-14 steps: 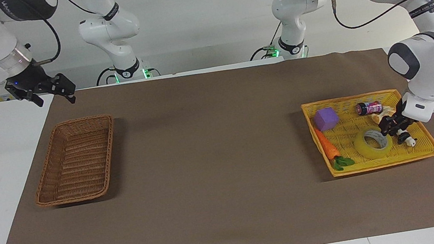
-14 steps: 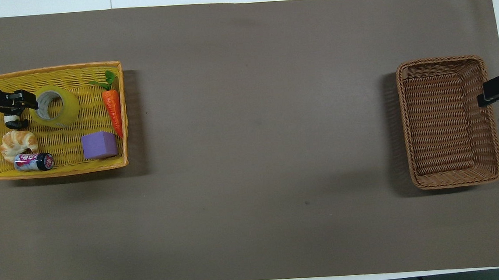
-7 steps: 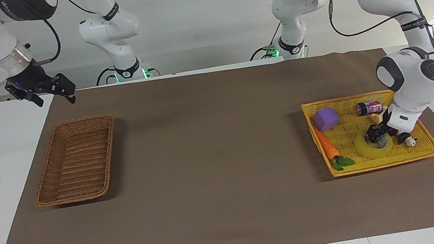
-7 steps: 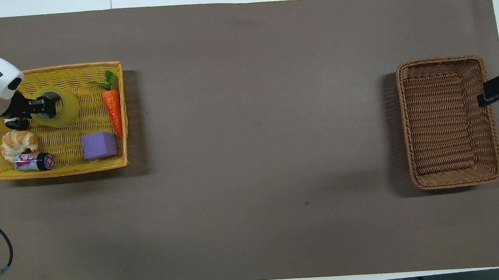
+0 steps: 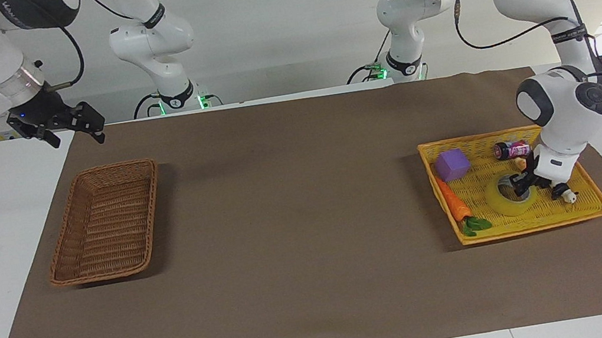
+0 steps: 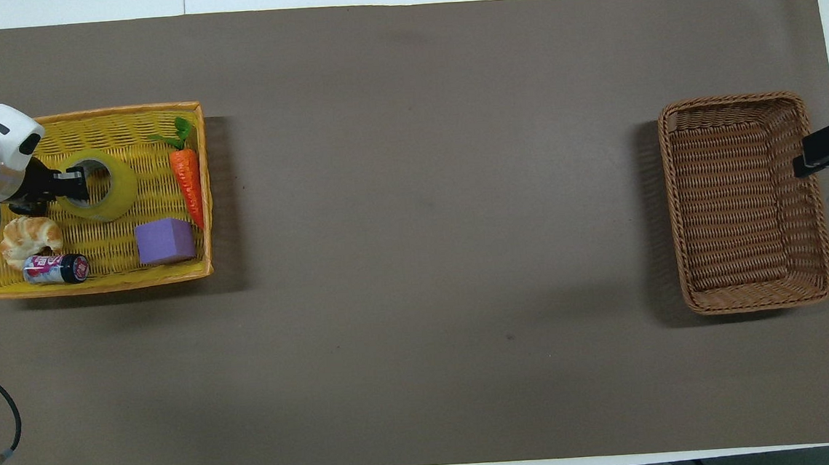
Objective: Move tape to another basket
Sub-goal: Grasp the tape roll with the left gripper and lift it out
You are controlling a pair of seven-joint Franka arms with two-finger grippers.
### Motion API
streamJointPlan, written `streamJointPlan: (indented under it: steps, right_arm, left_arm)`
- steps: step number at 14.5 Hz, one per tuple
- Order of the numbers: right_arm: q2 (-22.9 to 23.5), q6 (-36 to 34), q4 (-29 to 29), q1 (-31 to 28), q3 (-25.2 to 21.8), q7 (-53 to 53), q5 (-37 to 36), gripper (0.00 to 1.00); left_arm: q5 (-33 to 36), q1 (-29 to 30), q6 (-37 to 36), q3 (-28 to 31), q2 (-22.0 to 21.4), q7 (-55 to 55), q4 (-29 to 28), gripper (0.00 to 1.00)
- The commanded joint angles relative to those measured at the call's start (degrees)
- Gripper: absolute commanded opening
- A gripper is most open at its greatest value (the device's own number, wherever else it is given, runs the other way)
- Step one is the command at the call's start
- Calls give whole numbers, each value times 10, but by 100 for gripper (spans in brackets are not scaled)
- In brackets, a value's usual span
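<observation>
The yellow tape (image 5: pixel 506 203) lies in the flat yellow tray (image 5: pixel 524 228) at the left arm's end of the table; it also shows in the overhead view (image 6: pixel 109 199). My left gripper (image 5: pixel 520 184) is low in the tray, astride the tape's wall on the side away from the carrot, and looks shut on it; it shows in the overhead view (image 6: pixel 74 183) too. The brown wicker basket (image 5: pixel 60 252) stands at the right arm's end and shows in the overhead view (image 6: pixel 741 100) with nothing in it. My right gripper (image 5: pixel 75 134) waits open in the air beside that basket, and its tip shows in the overhead view (image 6: pixel 818 157).
The tray also holds a carrot (image 5: pixel 454 203), a purple cube (image 5: pixel 452 164), a small can (image 5: pixel 512 149), a croissant (image 6: pixel 29 236) and a small black-and-white figure (image 5: pixel 564 194). A brown mat (image 5: pixel 297 223) covers the table between tray and basket.
My left gripper came in from beside the tape and down onto its wall. The tape has shifted a little toward the robots and tilted. The right arm has not moved.
</observation>
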Motion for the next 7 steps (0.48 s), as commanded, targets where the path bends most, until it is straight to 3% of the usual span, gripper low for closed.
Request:
streamJointPlan:
  steps: [1,4,7]
  right_arm:
    - [-15,1,-16,0,3,1,-7,100]
    - [-15,1,-16,0,3,1,-7,100]
    - [-16,0,-17,1,6,1,-7,100]
  left_arm:
    - [-47,-5,-68,0,-14,-14,62,0]
    - [-105,-55,-113,0,-28,-89,112,0]
    - [-104,-182,-107,1,-24,-259,138,0]
